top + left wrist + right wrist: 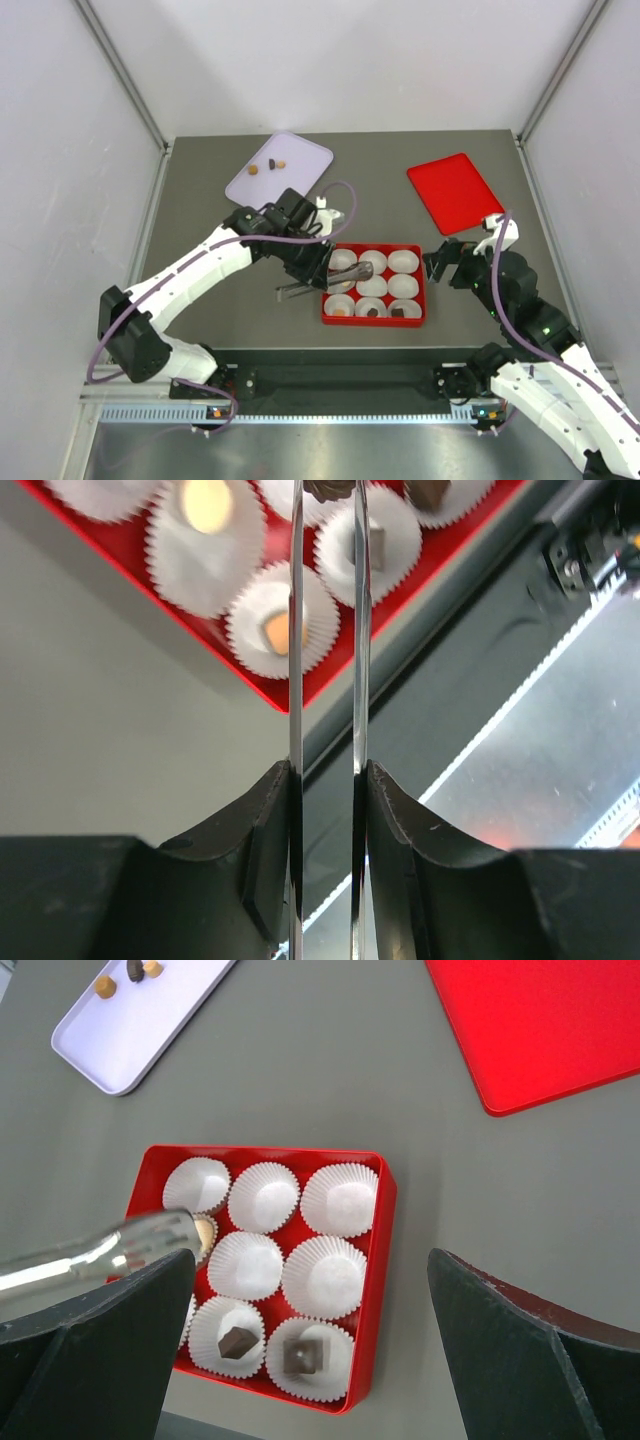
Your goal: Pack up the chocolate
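Top external view has a dark grey table [200, 200] boxed in by white walls [350, 60] on the left, back and right, with a metal rail [330, 412] along the near edge by the arm bases. Back left there's a lavender tray [300, 158] sitting at an angle, with three bits of chocolate [272, 162] bunched together on it, two tan and one dark. Back right a red lid [455, 192] lies flat, its far corner close to the right wall. The red box [375, 322] sits front centre, just short of the table's near edge, with nine white cups [403, 262] in a three-by-three grid. The front row has chocolate in it: an orange piece in the left cup, dark ones in the middle and right cups. The left wrist view catches another tan piece one cup further in. The left gripper [328, 770] is pinched narrow on metal tongs [296, 660], a finger pressing each blade, and the tips reach over the box's left-middle cups. Can't tell if the tips have a piece. The right gripper [310, 1260] is spread wide, holding nothing, just off the box's right side. Bare grey shows between tray and lid, and along the left of the box.
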